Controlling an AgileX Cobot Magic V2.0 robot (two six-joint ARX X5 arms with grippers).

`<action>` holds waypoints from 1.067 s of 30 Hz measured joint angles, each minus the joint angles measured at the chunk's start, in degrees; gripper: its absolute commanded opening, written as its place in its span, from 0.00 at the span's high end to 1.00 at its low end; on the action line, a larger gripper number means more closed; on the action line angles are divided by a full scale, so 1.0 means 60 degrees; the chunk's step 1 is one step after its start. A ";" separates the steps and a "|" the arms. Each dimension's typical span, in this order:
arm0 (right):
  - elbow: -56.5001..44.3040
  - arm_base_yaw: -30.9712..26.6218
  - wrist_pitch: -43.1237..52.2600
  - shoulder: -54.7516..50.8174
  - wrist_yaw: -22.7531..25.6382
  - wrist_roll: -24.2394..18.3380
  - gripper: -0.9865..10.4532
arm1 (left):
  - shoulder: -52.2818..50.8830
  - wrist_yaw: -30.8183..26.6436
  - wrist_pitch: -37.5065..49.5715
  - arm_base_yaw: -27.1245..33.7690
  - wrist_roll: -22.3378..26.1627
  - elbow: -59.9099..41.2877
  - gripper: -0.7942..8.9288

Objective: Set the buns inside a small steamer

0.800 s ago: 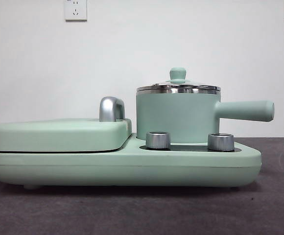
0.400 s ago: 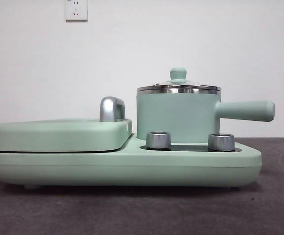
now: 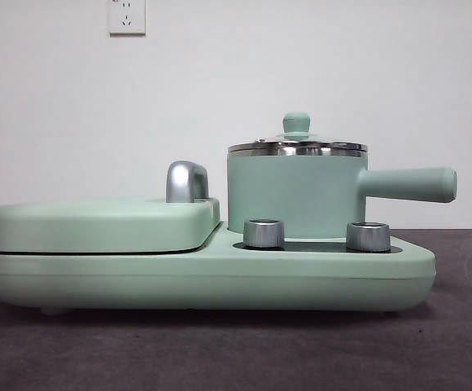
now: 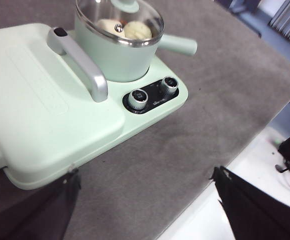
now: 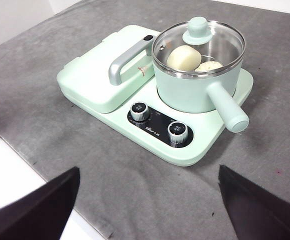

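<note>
Pincers (image 4: 145,210) (image 5: 145,205) both spread; wrist views alone show buns (image 5: 183,57) inside lidded steamer (image 3: 293,195).

Both cream-white buns (image 5: 184,57) lie side by side inside the lidded mint-green small steamer (image 5: 197,80), on the cooker's right end.

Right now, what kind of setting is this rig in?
Probably a lab test bench, not a kitchen: a breakfast-maker appliance alone on a grey felt-covered table, bare white wall with power sockets behind.

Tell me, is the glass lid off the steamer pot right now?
No, the glass lid sits on the small steamer, with both buns visible through it inside the pot.
</note>
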 measured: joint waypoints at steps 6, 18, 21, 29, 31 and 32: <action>0.0000 0.0000 -0.0004 0.0000 -0.0004 0.0011 0.91 | -0.0492 0.0004 -0.0015 0.0000 -0.0171 -0.0055 0.89; 0.0000 0.0004 -0.0004 0.0000 -0.0004 0.0007 0.90 | -0.0481 -0.0146 0.0175 0.0004 -0.0240 -0.0055 0.90; 0.0000 0.0004 -0.0004 0.0000 -0.0004 0.0007 0.90 | -0.0481 -0.0146 0.0193 0.0004 -0.0237 -0.0055 0.90; 0.0000 0.0004 0.0000 0.0000 0.0000 0.0007 0.90 | -0.0525 -0.0135 0.0514 0.0525 -0.0237 -0.0386 0.90; 0.0000 0.0004 0.0000 0.0000 -0.0004 0.0007 0.90 | -0.0645 -0.0131 0.0958 0.1100 -0.0237 -0.0852 0.90; 0.0000 0.0004 0.0000 0.0000 -0.0004 0.0007 0.90 | -0.0747 -0.0131 0.1242 0.1413 -0.0237 -0.1137 0.90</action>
